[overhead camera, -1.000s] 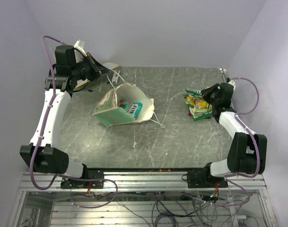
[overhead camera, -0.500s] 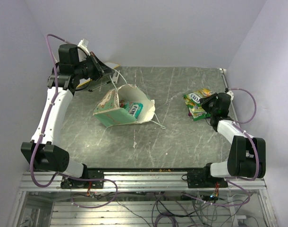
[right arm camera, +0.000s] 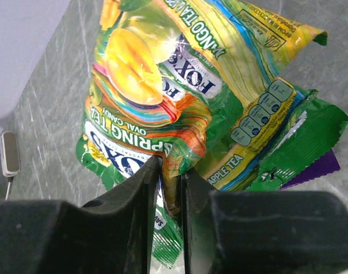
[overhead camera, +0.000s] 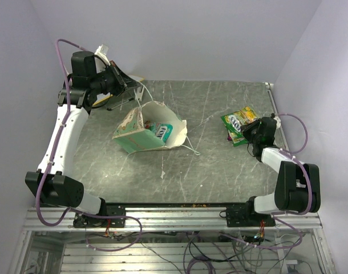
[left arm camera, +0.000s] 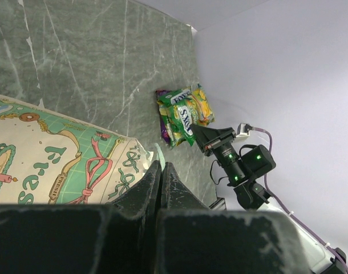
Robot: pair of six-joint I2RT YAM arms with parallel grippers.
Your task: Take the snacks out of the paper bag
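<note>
The paper bag lies tipped on its side left of centre, mouth facing right, with a green and white packet inside. My left gripper is shut above the bag's back rim, and a white string handle runs up to it. In the left wrist view the shut fingertips hang over the patterned bag wall. My right gripper is opening around the crinkled edge of a yellow-orange snack packet. It lies on green and purple packets at the right.
A flat yellow and white card lies at the back behind the left gripper. A loose white string trails from the bag's mouth. The side wall and table edge run close to the snack pile.
My right gripper has pulled back toward its base, and the packet in it now lies spread over the pile. My left gripper rose slightly, then stayed still.
</note>
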